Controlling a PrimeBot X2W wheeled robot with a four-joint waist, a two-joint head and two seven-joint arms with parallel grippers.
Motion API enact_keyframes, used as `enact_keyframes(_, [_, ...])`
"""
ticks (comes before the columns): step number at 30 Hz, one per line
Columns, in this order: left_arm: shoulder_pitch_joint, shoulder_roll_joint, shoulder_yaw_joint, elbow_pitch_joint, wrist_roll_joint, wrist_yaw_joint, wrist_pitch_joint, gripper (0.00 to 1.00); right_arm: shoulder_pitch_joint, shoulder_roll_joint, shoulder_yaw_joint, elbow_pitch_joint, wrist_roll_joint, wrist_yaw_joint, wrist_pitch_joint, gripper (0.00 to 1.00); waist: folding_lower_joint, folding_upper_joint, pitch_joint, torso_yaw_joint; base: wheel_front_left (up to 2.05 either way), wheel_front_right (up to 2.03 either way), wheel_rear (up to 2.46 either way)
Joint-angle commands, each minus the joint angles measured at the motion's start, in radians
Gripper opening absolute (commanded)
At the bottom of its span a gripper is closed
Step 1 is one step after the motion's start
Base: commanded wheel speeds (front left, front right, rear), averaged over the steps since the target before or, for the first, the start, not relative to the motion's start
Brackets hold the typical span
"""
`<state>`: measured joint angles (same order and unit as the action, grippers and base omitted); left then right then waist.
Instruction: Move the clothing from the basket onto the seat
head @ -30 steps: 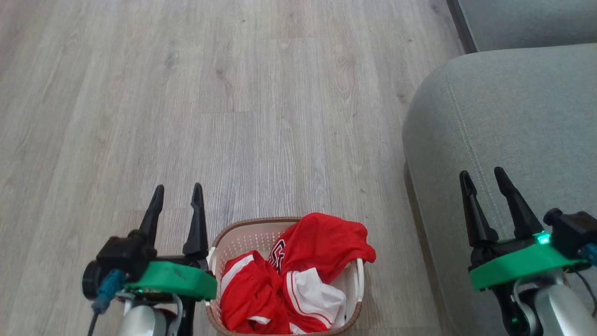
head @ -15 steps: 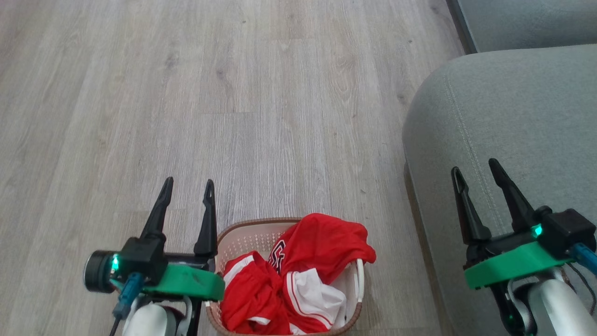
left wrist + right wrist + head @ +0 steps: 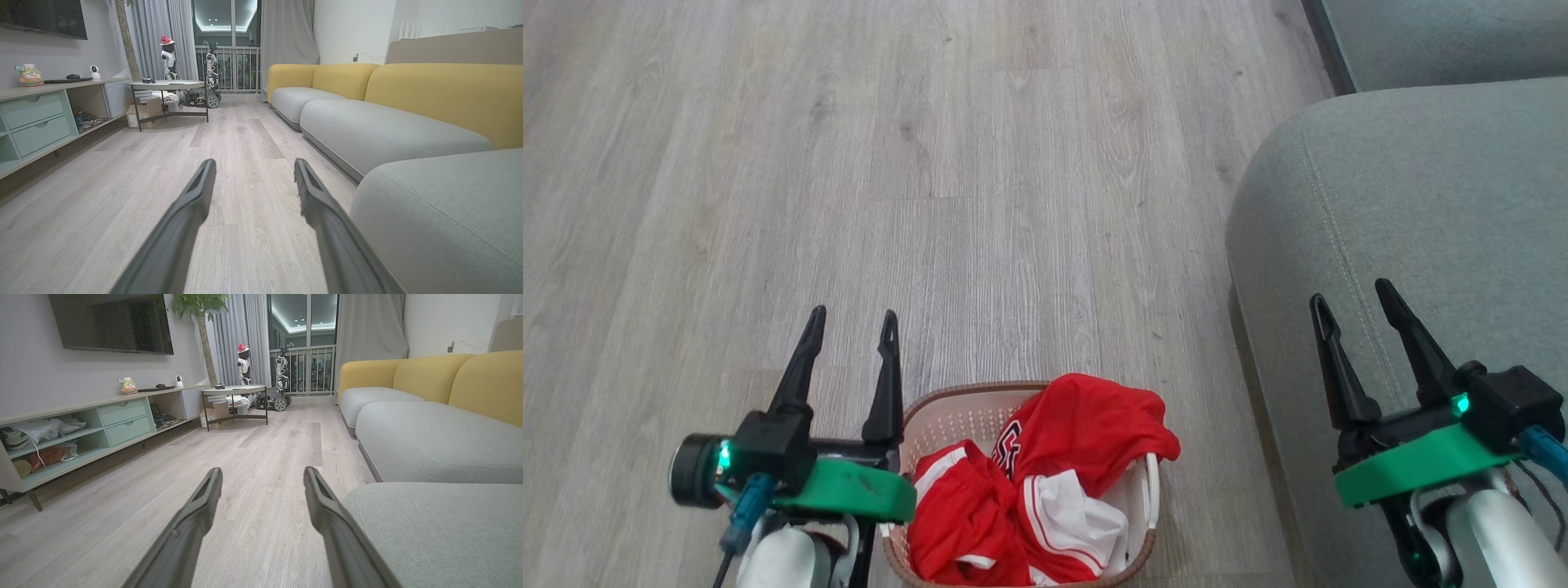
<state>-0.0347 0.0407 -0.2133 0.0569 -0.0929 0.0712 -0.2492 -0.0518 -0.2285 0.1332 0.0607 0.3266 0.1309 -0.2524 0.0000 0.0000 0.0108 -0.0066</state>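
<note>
The red clothing (image 3: 1045,482) with white trim is heaped in the cream basket (image 3: 947,408), which stands on the floor at the bottom of the head view. One red piece hangs over the basket's right rim. My left gripper (image 3: 854,314) is open and empty just left of the basket, fingers pointing forward. Over the near edge of the grey-green seat (image 3: 1437,204) my right gripper (image 3: 1349,292) hovers open and empty. In the wrist views the left gripper (image 3: 252,163) and right gripper (image 3: 262,471) point level down the room, with the seat (image 3: 441,212) (image 3: 437,522) to their right.
Pale wood floor (image 3: 931,180) stretches ahead of the basket. A second grey cushion (image 3: 1445,37) lies beyond the seat, with yellow backrests (image 3: 441,94) along the right. Far ahead stand a round table (image 3: 167,87) and a low cabinet (image 3: 81,428) on the left wall.
My left gripper has shifted slightly right and forward and rolled, its camera still facing down the room. My right gripper has moved a little left and forward. Basket and clothing lie as before.
</note>
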Motion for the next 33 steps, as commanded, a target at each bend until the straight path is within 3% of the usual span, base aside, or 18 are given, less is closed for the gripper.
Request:
enact_keyframes(1, [-0.048,0.009,0.031,-0.031,-0.001,0.004,-0.013,1.00,-0.039,-0.023,0.018,-0.031,0.000,0.000,-0.009,1.00,0.0000,0.0000,0.000,-0.001,0.00,0.00,0.00])
enact_keyframes(13, [-0.055,0.009,0.019,-0.028,-0.005,0.008,-0.013,1.00,-0.042,-0.033,0.014,-0.039,0.010,0.000,-0.009,1.00,0.0000,0.0000,0.026,-0.019,0.00,0.00,0.00])
enact_keyframes(25, [-0.103,0.009,-0.022,0.002,-0.027,0.021,-0.013,1.00,-0.073,-0.061,0.002,-0.064,0.040,0.000,-0.009,1.00,0.0000,0.0000,0.121,-0.071,0.00,0.00,0.00])
enact_keyframes(33, [-0.164,0.009,-0.067,0.129,-0.063,0.044,-0.013,1.00,-0.111,-0.088,-0.012,-0.087,0.066,0.000,-0.009,1.00,0.0000,0.0000,0.213,-0.102,0.00,0.00,0.00])
